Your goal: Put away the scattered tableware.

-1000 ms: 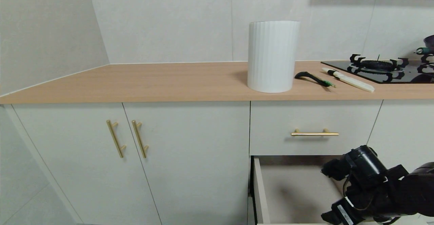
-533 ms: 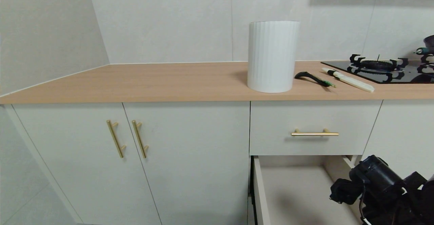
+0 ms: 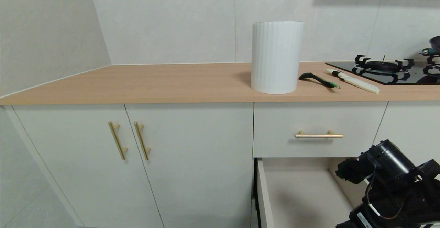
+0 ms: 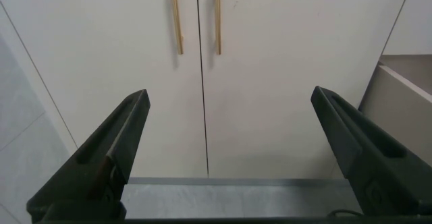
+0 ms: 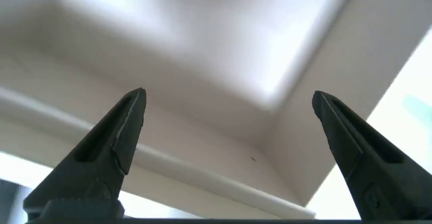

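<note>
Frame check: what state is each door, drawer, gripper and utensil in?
lower drawer: open, visible floor bare
upper drawer: shut
cabinet doors: both shut
white canister: upright on counter
black-handled utensil: lying on counter
white utensil: lying on counter
left gripper: jaws open, empty
right gripper: jaws open, empty

The open drawer point(image 3: 302, 193) (blurred in the right wrist view) runs off the head view's bottom edge, its right side hidden behind the right arm point(image 3: 388, 176). The stove point(image 3: 385, 75) is cut by the right edge. The dark utensil point(image 3: 316, 78) and the white utensil point(image 3: 354, 81) are too small to identify.
</note>
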{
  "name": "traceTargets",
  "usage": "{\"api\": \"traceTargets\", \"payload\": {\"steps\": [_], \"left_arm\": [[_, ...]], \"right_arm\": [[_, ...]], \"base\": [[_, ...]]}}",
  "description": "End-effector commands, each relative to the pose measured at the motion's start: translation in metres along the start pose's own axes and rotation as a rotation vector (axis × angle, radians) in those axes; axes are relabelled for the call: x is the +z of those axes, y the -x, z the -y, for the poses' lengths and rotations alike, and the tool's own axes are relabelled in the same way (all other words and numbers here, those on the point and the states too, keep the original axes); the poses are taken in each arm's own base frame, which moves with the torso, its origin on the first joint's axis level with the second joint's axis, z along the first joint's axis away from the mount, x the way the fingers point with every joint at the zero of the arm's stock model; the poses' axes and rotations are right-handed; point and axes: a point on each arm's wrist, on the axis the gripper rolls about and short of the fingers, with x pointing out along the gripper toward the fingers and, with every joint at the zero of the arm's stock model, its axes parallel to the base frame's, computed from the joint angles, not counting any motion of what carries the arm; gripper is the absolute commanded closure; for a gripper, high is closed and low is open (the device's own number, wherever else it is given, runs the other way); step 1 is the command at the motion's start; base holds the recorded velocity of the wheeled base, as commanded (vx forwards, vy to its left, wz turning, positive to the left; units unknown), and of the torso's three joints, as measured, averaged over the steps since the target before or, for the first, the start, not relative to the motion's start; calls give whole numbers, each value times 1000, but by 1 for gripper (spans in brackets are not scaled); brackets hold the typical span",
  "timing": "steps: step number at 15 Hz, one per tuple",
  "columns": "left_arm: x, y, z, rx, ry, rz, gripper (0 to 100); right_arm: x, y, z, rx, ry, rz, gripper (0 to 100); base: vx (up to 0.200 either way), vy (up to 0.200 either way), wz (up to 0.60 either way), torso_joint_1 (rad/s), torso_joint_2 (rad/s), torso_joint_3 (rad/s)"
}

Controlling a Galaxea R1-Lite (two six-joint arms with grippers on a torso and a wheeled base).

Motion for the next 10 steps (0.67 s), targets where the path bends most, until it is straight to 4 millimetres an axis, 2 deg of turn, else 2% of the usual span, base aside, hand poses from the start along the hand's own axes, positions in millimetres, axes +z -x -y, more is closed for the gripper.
{"api": "traceTargets", "payload": {"steps": [1,5,10], "left_arm": [[0,0,0,2,0,0,0],[0,0,0,0,0,0,0],[0,0,0,2,0,0,0]], "right_arm": [[10,13,9,-5,-60,82,0],[21,23,22,-26,-128,256,0],[21,29,26,-23,-139,286,0]], "base": [[0,0,0,0,0,0],[0,0,0,0,0,0],[0,0,0,0,0,0]]}}
